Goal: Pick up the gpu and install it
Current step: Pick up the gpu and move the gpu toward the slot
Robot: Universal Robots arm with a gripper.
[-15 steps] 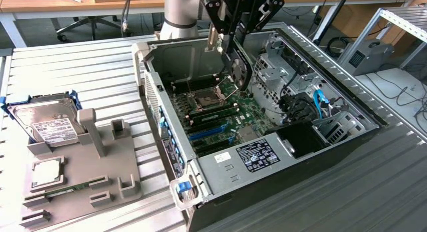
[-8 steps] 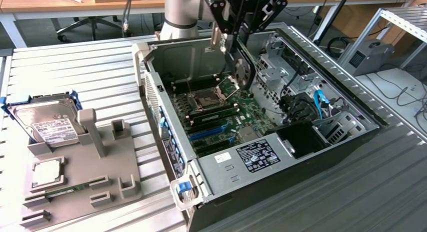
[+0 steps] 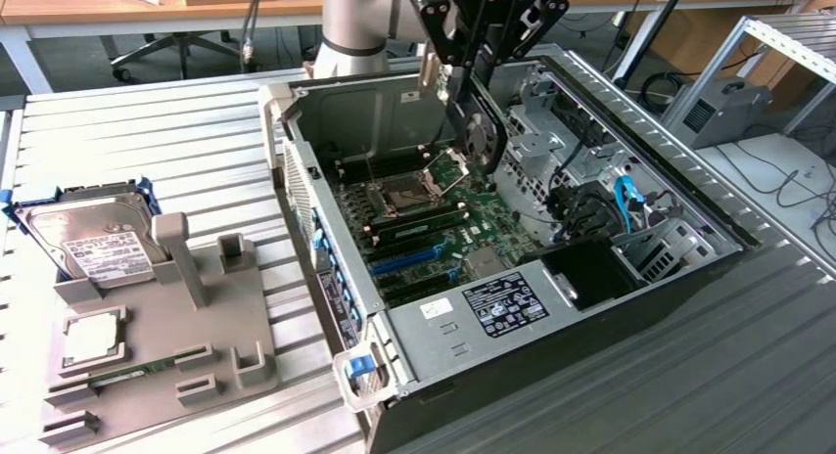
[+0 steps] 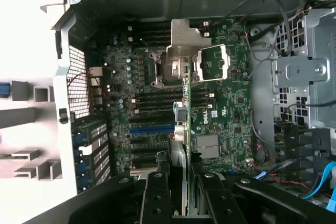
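Note:
The gpu point(image 3: 479, 131) hangs upright above the open computer case point(image 3: 679, 278), its black round fan facing the exterior view's right, and my gripper point(image 3: 465, 74) is shut on its upper edge. It hovers over the motherboard point(image 3: 432, 214), near the processor socket point(image 3: 415, 188) and above the slots point(image 3: 411, 260). In the wrist view the gpu point(image 4: 180, 124) shows edge-on as a thin green strip between my two black fingers point(image 4: 156, 198), and the motherboard point(image 4: 220, 103) lies beneath. The card is clear of the board.
A grey fixture tray point(image 3: 163, 361) lies to the exterior view's left of the case, with a silver hard drive point(image 3: 85, 244), a processor chip point(image 3: 92, 337) and a memory stick point(image 3: 137, 368). Drive cages and cables point(image 3: 614, 204) fill the case's right side.

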